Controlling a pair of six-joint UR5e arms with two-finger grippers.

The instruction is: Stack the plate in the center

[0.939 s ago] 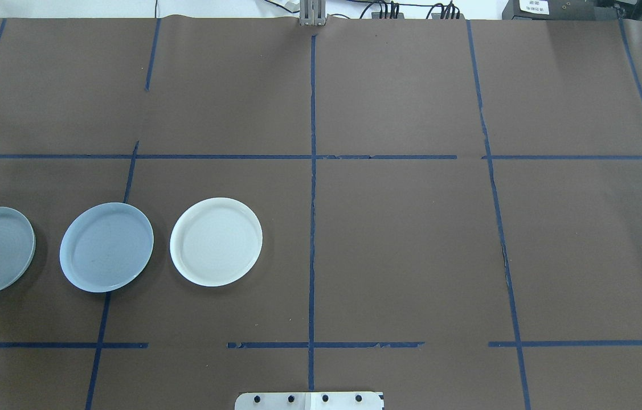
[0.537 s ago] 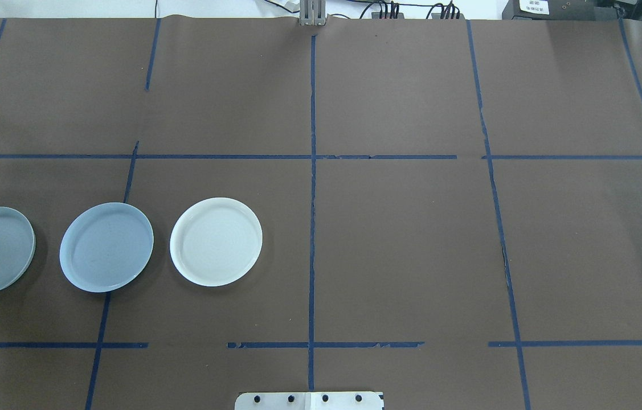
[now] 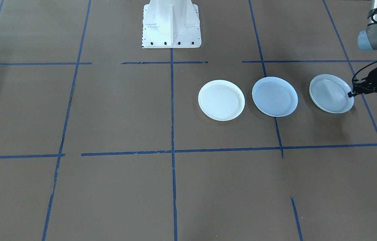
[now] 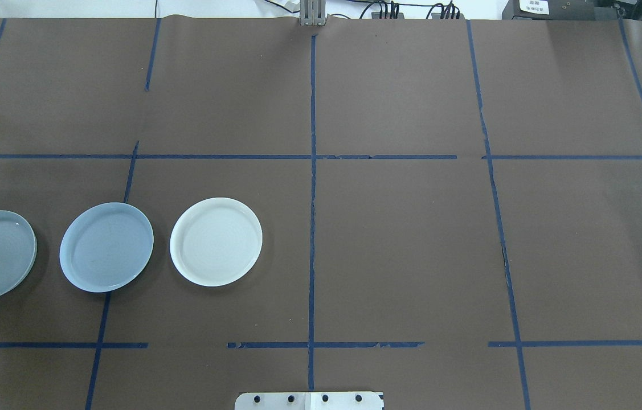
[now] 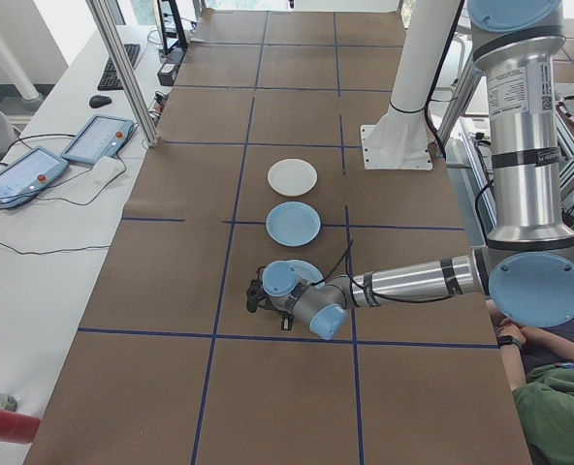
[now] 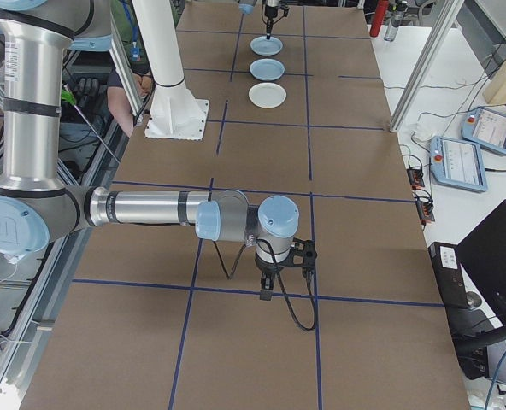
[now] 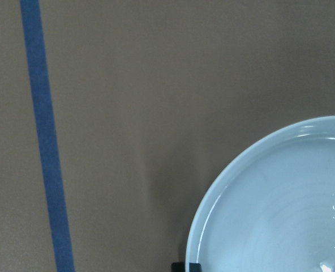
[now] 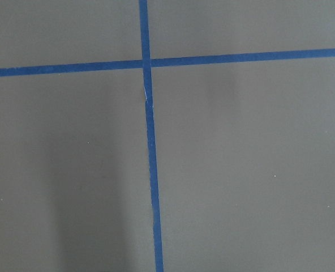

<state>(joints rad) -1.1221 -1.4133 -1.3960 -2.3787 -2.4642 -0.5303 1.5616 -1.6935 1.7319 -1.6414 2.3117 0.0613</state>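
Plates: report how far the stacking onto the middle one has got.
Done: nothing stacked; the shiny plate, the middle plate and the white plate lie apart in a row. In hand: the left pincer is at the shiny plate's outer rim; its grip is unclear. Left: lifting that plate onto the middle one, probably the white one too.

— What is seen on the desk [image 4: 412,239] itself?
— A brown covering is laid over it, and it is divided into squares by blue tape lines [image 4: 313,228].

— And beside it?
— Two tablet-like pendants [image 5: 98,139] are laid on a white side surface, with a dark mouse [image 5: 99,101] and a keyboard [image 5: 124,66] farther along. A person [image 5: 549,387] in green trousers is partly seen at the edge.
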